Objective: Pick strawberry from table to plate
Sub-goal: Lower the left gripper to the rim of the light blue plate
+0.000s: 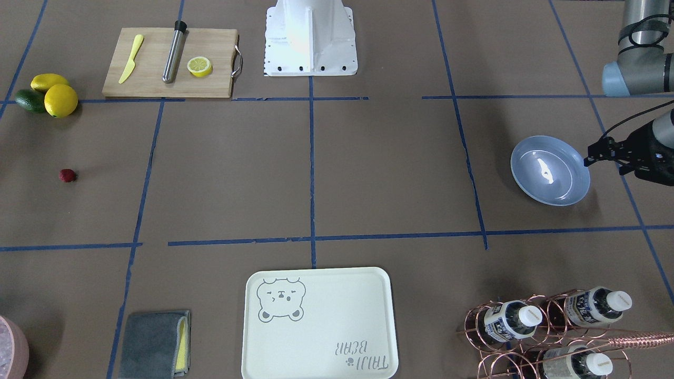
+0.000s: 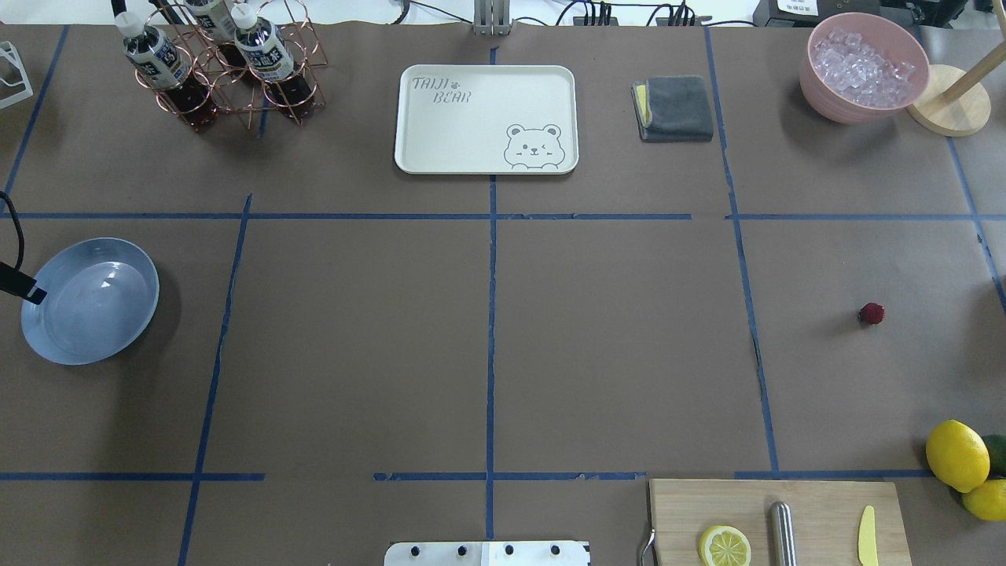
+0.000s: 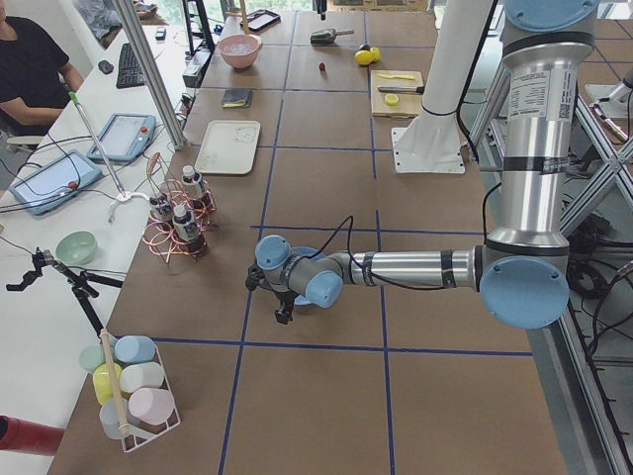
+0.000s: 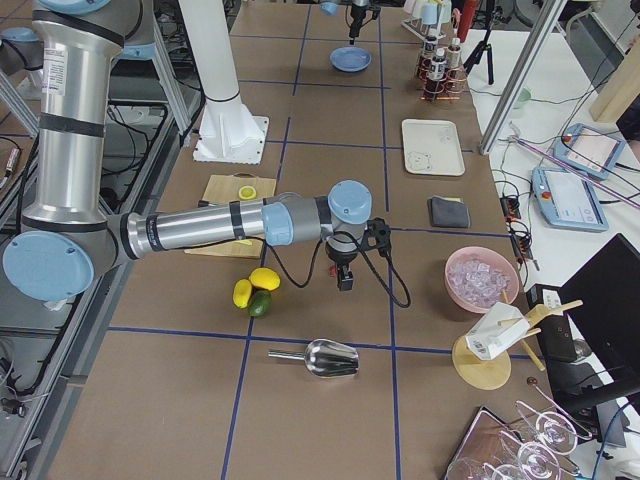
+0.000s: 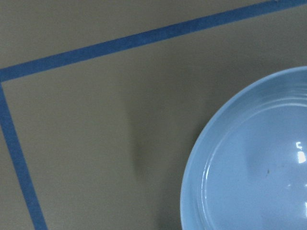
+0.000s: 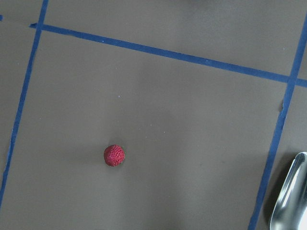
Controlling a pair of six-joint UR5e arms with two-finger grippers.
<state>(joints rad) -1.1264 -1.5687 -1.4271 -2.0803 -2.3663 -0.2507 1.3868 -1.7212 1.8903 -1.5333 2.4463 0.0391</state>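
The strawberry (image 2: 871, 314) is a small dark-red berry lying alone on the brown table (image 2: 613, 338), far on my right. In the right wrist view the strawberry (image 6: 114, 155) sits left of centre and below it, with no fingers showing. My right gripper (image 4: 345, 276) shows best in the exterior right view, hanging low over that spot; I cannot tell its state. The light-blue plate (image 2: 89, 299) lies empty at the far left. My left gripper (image 1: 597, 152) hangs at the plate (image 1: 550, 170) rim with its jaws apart and nothing between them.
A cutting board (image 2: 774, 519) with a lemon half, a steel rod and a yellow knife lies near my base. Lemons (image 2: 956, 454) and an avocado sit beside it. The bear tray (image 2: 486, 118), grey cloth (image 2: 676, 108), bottle rack (image 2: 224, 67), ice bowl (image 2: 863, 67) and metal scoop (image 6: 289, 196) ring the table.
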